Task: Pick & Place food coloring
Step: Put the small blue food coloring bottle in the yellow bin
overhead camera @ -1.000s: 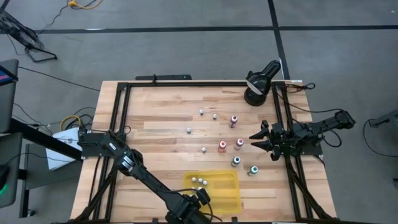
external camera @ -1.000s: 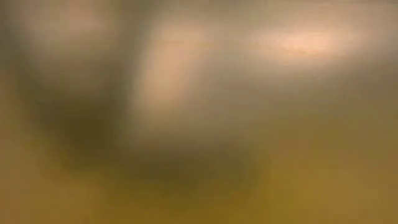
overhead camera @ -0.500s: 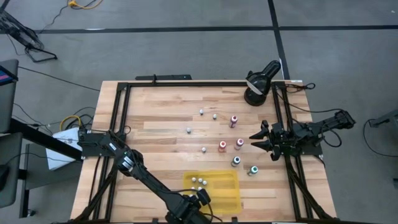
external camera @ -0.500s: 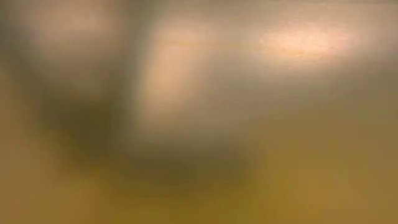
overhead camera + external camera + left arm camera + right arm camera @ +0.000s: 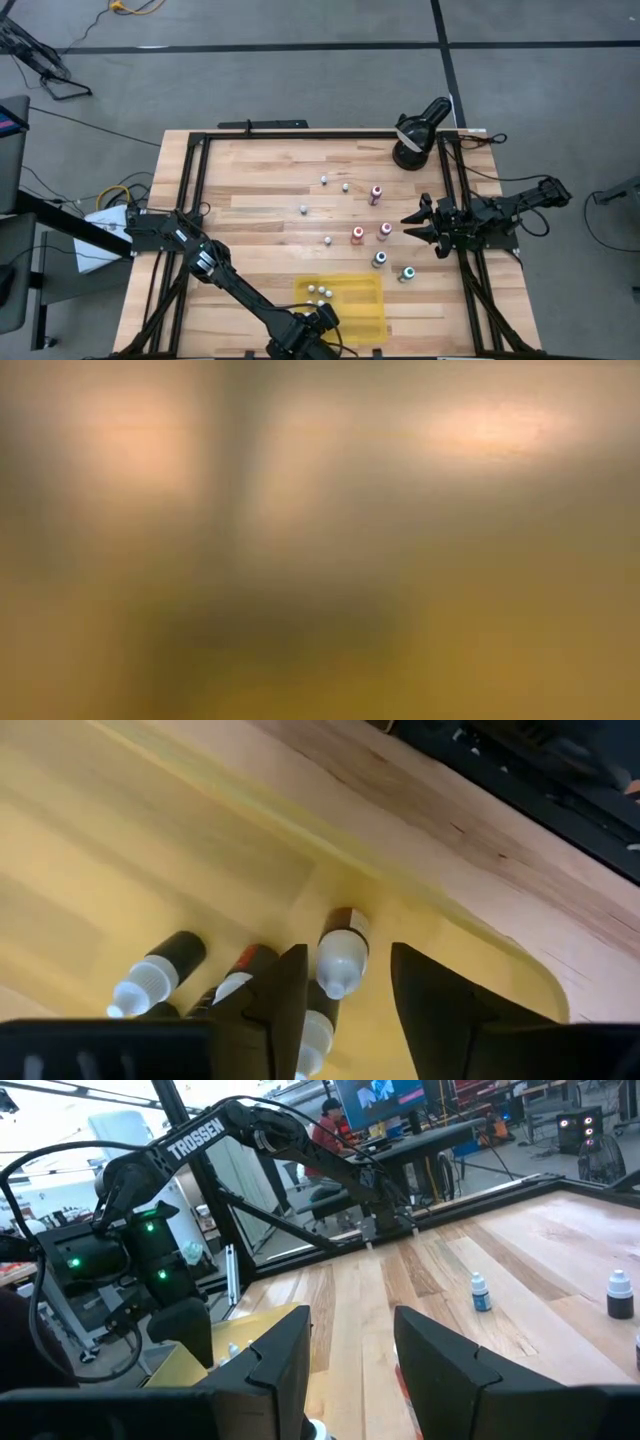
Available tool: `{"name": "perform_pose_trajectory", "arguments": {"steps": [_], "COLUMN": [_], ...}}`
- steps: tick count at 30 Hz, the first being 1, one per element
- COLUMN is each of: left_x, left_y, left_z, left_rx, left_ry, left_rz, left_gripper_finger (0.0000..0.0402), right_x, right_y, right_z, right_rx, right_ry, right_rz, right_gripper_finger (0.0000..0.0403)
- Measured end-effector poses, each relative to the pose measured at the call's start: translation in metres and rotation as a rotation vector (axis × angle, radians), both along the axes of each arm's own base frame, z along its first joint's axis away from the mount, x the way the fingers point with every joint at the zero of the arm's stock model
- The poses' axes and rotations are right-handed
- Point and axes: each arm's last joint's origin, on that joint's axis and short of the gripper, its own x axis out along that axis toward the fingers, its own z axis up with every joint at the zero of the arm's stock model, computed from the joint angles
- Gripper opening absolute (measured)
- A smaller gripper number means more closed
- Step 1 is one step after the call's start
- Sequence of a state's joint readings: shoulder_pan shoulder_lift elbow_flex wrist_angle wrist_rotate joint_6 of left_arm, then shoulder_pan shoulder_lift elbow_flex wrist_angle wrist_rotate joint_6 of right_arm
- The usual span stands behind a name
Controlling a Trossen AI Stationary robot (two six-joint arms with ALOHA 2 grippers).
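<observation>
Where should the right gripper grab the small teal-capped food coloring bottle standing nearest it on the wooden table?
The teal-capped bottle stands upright and apart from its neighbours, so probably grip its body just below the cap, fingers on opposite sides. The right gripper, fingers open, sits just beyond it by the table's right edge; coming down from above looks simplest. The dark-capped bottle alongside leaves room for the fingers.

My wooden bench (image 5: 260,215) carries a black lamp-like device (image 5: 415,135) at its far right corner; cables (image 5: 95,205) trail across the grey floor (image 5: 300,80).
</observation>
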State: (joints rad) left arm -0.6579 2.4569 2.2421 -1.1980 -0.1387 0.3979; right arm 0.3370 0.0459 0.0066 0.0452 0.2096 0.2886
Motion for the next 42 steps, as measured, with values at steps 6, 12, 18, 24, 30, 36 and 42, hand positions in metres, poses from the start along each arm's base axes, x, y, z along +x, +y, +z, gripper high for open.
{"name": "perform_pose_trajectory", "arguments": {"steps": [6,12,18,24,30,36,42], "left_x": [0.0,-0.001,0.0,0.0,0.001,0.008,0.009], "left_y": [0.0,0.001,0.003,0.006,0.018,0.043,0.069], "left_z": [0.0,0.005,0.02,0.037,0.063,0.084,0.105], "left_rx": [0.0,0.005,0.0,-0.043,-0.099,-0.123,-0.089], "left_ry": [0.0,0.008,0.006,-0.009,-0.059,-0.115,-0.162], "left_rz": [0.0,0.0,0.017,0.049,0.134,0.311,0.439], "left_gripper_finger": [0.0141,0.0141,0.0142,0.0142,0.0142,0.0142,0.0142], "right_x": [0.0,0.0,0.0,0.0,0.0,0.0,0.0], "right_y": [0.0,0.0,0.0,0.0,0.0,0.0,0.0], "right_z": [0.0,0.0,0.0,0.0,0.0,0.0,0.0], "right_rx": [0.0,0.0,0.0,0.0,0.0,0.0,0.0], "right_ry": [0.0,0.0,0.0,0.0,0.0,0.0,0.0], "right_rz": [0.0,0.0,-0.001,0.0,0.0,-0.001,0.0], "right_gripper_finger": [0.0137,0.0139,0.0137,0.0138,0.0137,0.0138,0.0137]}}
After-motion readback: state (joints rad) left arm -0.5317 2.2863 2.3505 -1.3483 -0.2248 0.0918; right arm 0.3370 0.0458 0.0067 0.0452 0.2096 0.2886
